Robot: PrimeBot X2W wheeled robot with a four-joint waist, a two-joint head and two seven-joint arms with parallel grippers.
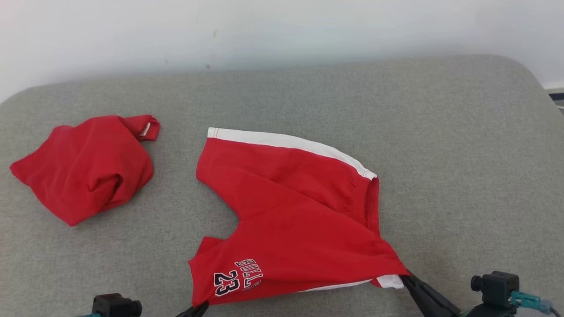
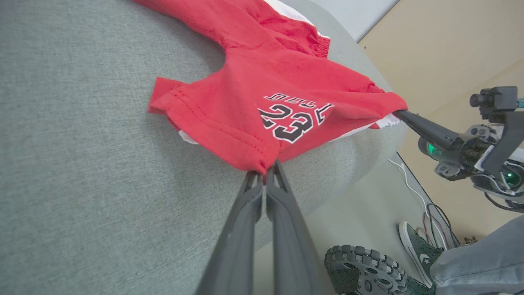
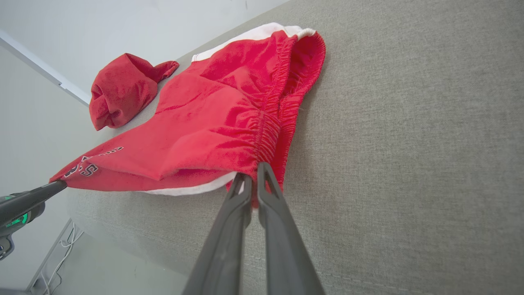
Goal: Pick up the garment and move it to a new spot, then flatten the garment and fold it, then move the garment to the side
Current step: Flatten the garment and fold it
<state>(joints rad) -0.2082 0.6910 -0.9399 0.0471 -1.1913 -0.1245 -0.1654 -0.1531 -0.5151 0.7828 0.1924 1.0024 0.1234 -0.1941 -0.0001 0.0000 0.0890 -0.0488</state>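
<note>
The red shorts [image 1: 291, 207] lie just below the centre of the grey cushion [image 1: 440, 154], spread but not flat. The waistband is at about 4 o'clock in the head view, the far leg reaches toward 10 o'clock, and the near leg with the "23" print is at about 7 o'clock. A crumpled red garment [image 1: 88, 167] sits well apart at 9 o'clock.

The left hand [image 2: 264, 170] is clamped on the hem corner of the near leg, fingers together on the cloth. The right hand [image 3: 251, 174] is pinched shut on the near end of the gathered waistband. The near edge runs taut between them, raised a little off the cushion.

This looks like the flattening step, with the fold yet to come. To do it well:

- Both hands should draw apart along the 9-to-3 line only as far as the edge stays straight, since more pull would bunch the elastic.
- A gentle, level drag toward 6 o'clock should take out the diagonal crease across the seat and the ruck by the waistband.
- There is little room there, as the cushion's front edge is near.
- Both corners should then go down together and be released once the cloth rests flat, so that neither springs back.
</note>
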